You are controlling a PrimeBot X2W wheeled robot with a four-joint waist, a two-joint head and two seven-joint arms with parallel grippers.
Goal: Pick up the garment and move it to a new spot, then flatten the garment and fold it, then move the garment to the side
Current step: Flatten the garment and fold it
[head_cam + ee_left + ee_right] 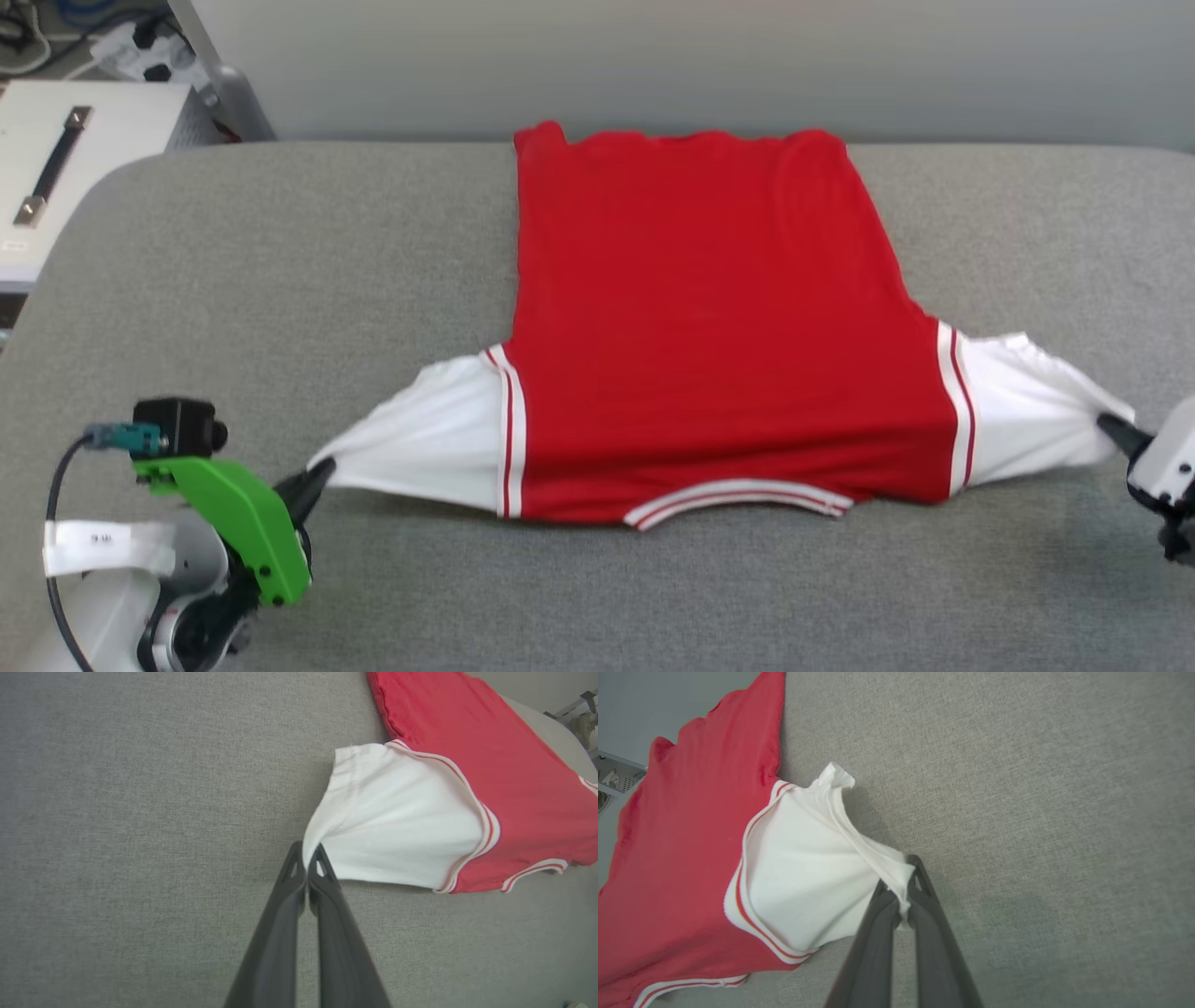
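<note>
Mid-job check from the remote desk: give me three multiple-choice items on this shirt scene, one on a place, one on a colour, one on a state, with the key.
1. Where does the collar of the garment lie on the grey surface?
A. On the side nearest the robot
B. At the far edge
C. Tucked under a sleeve

2. What colour are the sleeves?
A. Black
B. Red
C. White

3. How do the left gripper and right gripper stand?
A. Both open above the cloth
B. Each shut on a sleeve tip
C. One shut, one open

Key:
1. A: the head view shows the striped neckline at the near edge.
2. C: both wrist views show white cloth beside the striped trim.
3. B: each wrist view shows sleeve cloth pinched at the tips.
</note>
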